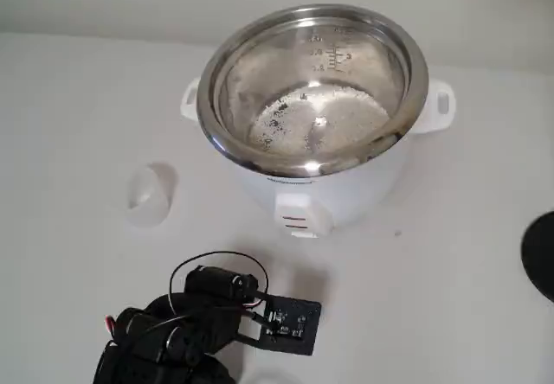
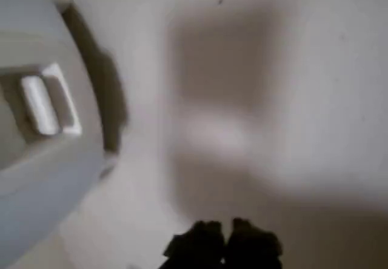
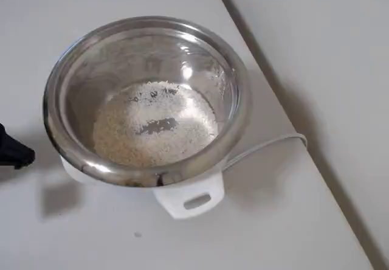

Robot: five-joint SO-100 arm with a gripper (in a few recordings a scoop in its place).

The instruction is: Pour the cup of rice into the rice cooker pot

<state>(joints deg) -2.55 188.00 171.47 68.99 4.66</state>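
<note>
At centre frame, the rice (image 1: 320,116) lies inside the rice cooker pot (image 1: 208,99); the cup (image 1: 151,195) lies empty on the desk (image 1: 450,254). Pouring looks done; the claw (image 2: 223,245), pressed together, need only retreat.

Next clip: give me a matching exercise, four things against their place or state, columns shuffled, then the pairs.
Things:
1. cup
2. rice
3. pot
4. gripper

Places or states:
A. spread over the pot's bottom
B. seated in the white cooker body
C. on its side on the table, left of the cooker in the fixed view
D. above bare table beside the cooker, holding nothing

Pairs: 1-C, 2-A, 3-B, 4-D
</note>
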